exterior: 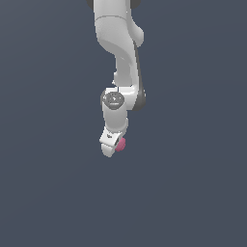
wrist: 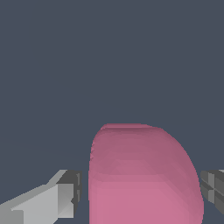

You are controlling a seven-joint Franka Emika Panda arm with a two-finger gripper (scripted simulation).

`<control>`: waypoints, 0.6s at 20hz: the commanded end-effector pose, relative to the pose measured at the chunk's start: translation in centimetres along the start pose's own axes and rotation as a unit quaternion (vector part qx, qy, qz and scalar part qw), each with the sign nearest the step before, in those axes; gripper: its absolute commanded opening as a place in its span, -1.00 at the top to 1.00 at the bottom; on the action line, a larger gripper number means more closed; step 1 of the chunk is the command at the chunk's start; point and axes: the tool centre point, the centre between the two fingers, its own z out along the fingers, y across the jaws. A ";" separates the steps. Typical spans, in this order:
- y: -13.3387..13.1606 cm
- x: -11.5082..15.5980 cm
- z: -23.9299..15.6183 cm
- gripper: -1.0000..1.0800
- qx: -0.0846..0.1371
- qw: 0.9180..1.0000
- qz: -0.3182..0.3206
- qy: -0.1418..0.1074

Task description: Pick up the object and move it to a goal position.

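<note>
The object is a small pink lumpy ball (exterior: 120, 144), seen at the tip of my white gripper (exterior: 114, 147) in the exterior view. In the wrist view the ball (wrist: 140, 175) looms large between my two fingers. One grey finger (wrist: 65, 197) stands beside it with a thin gap. The other finger (wrist: 213, 187) sits at its far edge, close to or touching it. My gripper (wrist: 140, 190) straddles the ball with its jaws spread. No goal marker shows in either view.
A plain dark grey-blue surface (exterior: 48, 193) fills both views. My arm (exterior: 118, 48) comes down from the top of the exterior view. No other objects, containers or edges show.
</note>
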 end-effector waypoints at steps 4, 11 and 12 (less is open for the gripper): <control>0.1 0.0 0.1 1.00 -0.001 1.000 0.000 0.000; 0.1 0.0 0.0 1.00 -0.002 1.000 0.000 0.000; 0.1 0.1 0.0 1.00 -0.002 1.000 0.000 0.000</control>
